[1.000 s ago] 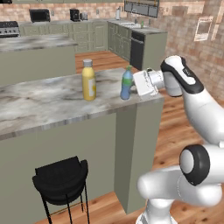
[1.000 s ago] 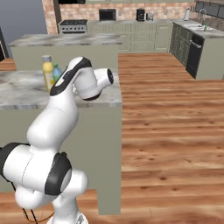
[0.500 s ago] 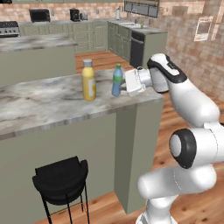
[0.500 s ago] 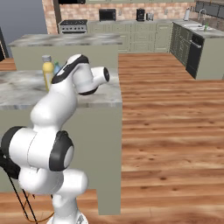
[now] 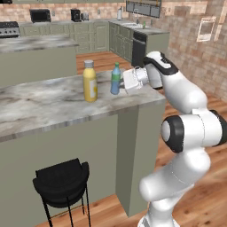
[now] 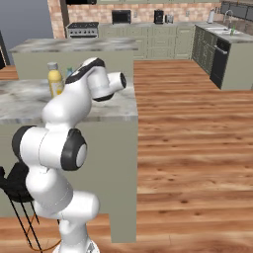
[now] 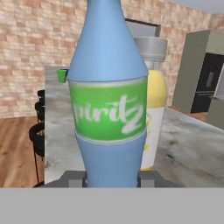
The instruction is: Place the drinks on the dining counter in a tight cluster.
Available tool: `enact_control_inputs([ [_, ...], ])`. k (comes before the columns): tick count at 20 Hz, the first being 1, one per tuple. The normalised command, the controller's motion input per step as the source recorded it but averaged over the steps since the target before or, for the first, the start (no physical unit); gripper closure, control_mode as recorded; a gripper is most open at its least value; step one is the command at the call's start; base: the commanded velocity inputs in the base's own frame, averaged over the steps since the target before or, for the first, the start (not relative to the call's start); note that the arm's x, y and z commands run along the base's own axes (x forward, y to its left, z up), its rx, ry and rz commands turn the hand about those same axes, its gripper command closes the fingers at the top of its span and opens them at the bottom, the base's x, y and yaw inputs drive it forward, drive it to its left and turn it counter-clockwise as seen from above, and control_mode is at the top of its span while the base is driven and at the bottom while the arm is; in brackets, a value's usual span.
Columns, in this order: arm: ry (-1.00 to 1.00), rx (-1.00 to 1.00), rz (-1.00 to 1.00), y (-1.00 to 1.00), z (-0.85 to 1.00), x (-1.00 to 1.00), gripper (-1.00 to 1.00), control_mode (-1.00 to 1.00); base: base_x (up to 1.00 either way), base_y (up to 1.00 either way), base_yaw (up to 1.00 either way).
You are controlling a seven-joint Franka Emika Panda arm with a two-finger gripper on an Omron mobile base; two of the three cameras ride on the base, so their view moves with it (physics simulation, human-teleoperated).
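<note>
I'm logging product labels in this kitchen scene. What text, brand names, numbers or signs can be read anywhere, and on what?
"pirit z", in white on the green band of the blue bottle; its first letter is cut off.
Yellow bottle: no legible label.
Framed sheet on the brick wall: too small and blurred to read.

A rendered home kitchen: brick walls (image 5: 195,48), grey-green cabinets (image 5: 95,37) and a microwave (image 5: 40,15) along the top of the frame, marble-topped bench (image 5: 40,106) at centre, black stool (image 5: 62,181) lower left, wood floor (image 6: 192,143).
</note>
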Motion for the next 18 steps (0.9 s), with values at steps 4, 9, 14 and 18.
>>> enact_control_inputs([
  [4,0.04,0.0,0.0,0.1,-0.22,0.17,1.0,-1.0,0.0,0.0,0.0],
  [9,0.03,0.0,0.0,0.21,-0.42,0.03,1.0,-1.0,0.0,0.0,0.0],
  [14,0.07,0.0,0.0,0.24,-0.29,0.25,1.0,-1.0,0.0,0.0,0.0],
  [18,0.04,0.0,0.0,0.18,-0.04,0.51,1.0,-1.0,0.0,0.0,0.0],
])
